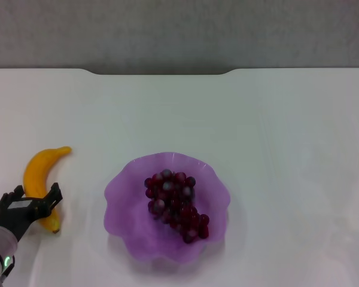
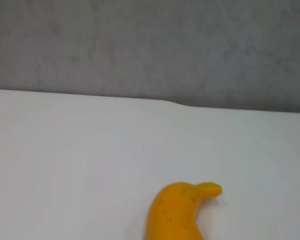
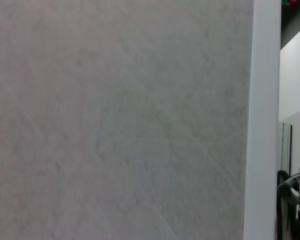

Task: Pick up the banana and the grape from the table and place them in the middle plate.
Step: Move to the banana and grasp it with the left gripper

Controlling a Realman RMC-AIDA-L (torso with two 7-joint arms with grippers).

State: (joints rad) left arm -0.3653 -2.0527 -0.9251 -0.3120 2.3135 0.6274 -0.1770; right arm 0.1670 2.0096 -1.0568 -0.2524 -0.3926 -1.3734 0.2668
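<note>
Grapes [image 1: 176, 205] already in purple plate [image 1: 122, 188] | left gripper [image 1: 35, 202] fingers apart astride banana [image 1: 39, 179] near its lower end, ready to close | right gripper unseen

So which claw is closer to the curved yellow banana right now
Left. The left claw sits over the curved yellow banana's near end on the white table; the right claw isn't in the head view at all.

No readable text, no labels, no brands, no numbers, no signs
</note>
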